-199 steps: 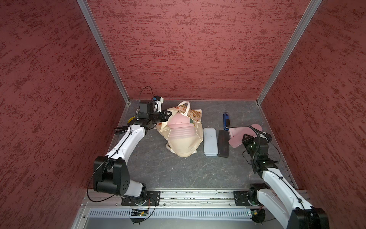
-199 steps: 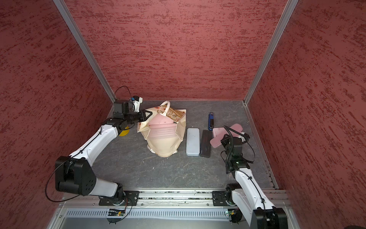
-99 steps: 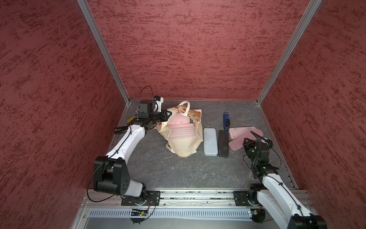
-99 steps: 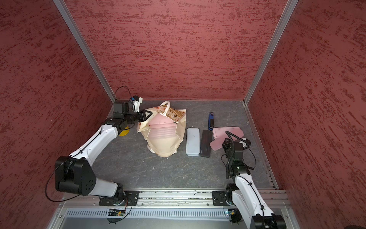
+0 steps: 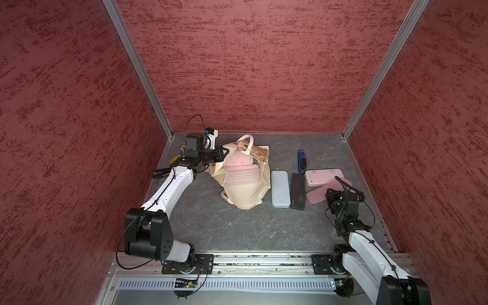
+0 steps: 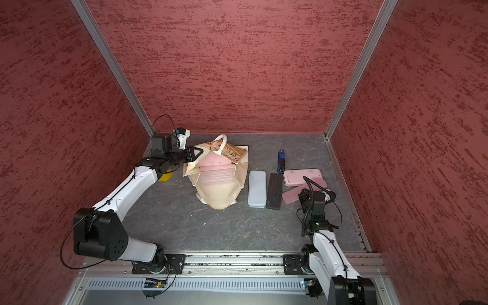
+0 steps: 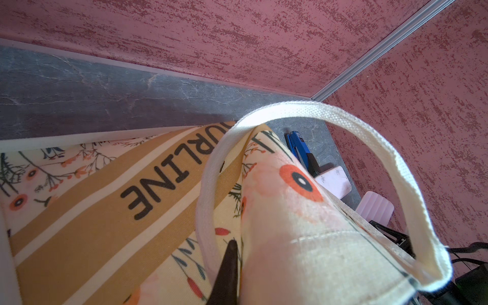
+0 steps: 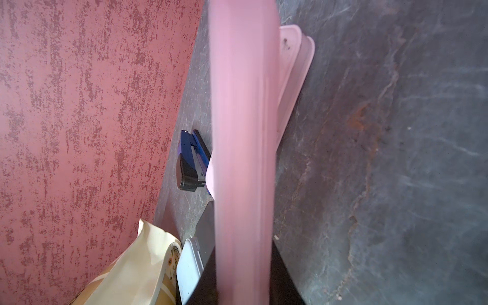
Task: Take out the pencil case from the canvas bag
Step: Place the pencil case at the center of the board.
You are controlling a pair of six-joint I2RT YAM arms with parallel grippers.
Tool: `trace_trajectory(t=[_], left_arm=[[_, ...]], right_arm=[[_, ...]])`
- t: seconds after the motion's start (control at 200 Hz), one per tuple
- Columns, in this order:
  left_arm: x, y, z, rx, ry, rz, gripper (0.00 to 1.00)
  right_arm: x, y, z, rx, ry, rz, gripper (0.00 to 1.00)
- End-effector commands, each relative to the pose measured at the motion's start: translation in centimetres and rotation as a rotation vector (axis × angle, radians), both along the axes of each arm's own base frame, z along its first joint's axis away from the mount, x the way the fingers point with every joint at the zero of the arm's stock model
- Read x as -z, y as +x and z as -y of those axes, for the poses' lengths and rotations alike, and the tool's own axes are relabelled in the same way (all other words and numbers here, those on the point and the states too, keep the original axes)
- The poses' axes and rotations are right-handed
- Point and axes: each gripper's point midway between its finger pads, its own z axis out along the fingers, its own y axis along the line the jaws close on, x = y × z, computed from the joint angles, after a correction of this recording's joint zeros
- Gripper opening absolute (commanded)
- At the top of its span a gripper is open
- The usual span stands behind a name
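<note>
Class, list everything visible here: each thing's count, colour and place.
canvas bag: one, cream, centre-left
cases inside bag: at least two, pink
pale case: one, grey, right of bag
slim case: one, black, beside pale case
stapler: one, blue-black, behind slim case
flat case: one, pink, far right
tilted case: one, pink, in right pincer
disc: one, yellow, under left arm
left pincer: one, black, shut on canvas bag
right pincer: one, black, shut on tilted case

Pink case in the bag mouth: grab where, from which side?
Probably the exposed end of the pink case, from above, near side: the canvas bag lies mouth toward the front, left gripper holding up its rim; the rest lies inside.
</note>
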Motion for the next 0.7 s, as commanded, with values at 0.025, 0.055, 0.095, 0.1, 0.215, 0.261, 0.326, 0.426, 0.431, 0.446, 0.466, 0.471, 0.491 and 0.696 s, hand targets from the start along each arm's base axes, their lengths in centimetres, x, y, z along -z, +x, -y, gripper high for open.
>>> trace_trajectory(t=[0.025,0.055,0.095,0.1,0.215,0.261,0.326,0.426,0.431,0.446,0.466,0.471,0.491,0.696], left_arm=[[-0.5,-0.3,0.0,0.004,0.005,0.005,0.0],[-0.5,-0.3,0.0,0.004,0.005,0.005,0.0],[-0.5,-0.3,0.0,0.004,0.005,0.008,0.0],[-0.6,-0.3,0.0,0.005,0.005,0.008,0.0],[-0.7,-0.3,-0.1,-0.001,0.009,0.016,0.0],[-0.8,-0.4,-0.1,-0.004,0.013,0.022,0.0],[-0.8,-0.4,-0.2,-0.011,0.017,0.026,0.0],[-1.0,-0.5,-0.2,-0.008,0.022,0.033,0.0],[-1.0,-0.5,-0.2,-0.009,0.023,0.033,0.0],[-0.9,-0.5,-0.3,-0.01,0.025,0.031,0.0],[-0.9,-0.5,-0.3,-0.01,0.025,0.033,0.0],[-1.0,-0.5,-0.3,-0.011,0.026,0.035,0.0],[-1.0,-0.5,-0.3,-0.011,0.026,0.036,0.0],[-1.2,-0.5,-0.6,-0.026,0.045,0.055,0.0]], right_arm=[[-1.6,0.8,-0.1,0.003,0.058,0.088,0.0],[-1.4,0.7,-0.1,0.009,0.07,0.089,0.0],[-1.3,0.7,0.0,0.016,0.085,0.094,0.0],[-1.2,0.6,0.0,0.018,0.087,0.094,0.0],[-0.8,0.6,0.0,0.026,0.129,0.103,0.0],[-0.8,0.8,0.1,0.025,0.132,0.104,0.0],[-0.8,1.0,0.1,0.022,0.128,0.099,0.0],[-0.6,1.3,0.3,0.023,0.117,0.084,0.0],[-0.6,1.3,0.3,0.022,0.117,0.083,0.0],[-0.5,1.3,0.3,0.022,0.117,0.079,0.0],[-0.4,1.3,0.4,0.025,0.118,0.075,0.0],[-0.4,1.3,0.4,0.026,0.117,0.075,0.0],[-0.2,1.3,0.4,0.028,0.116,0.071,0.0],[0.9,1.2,1.6,0.08,0.095,0.047,0.02]])
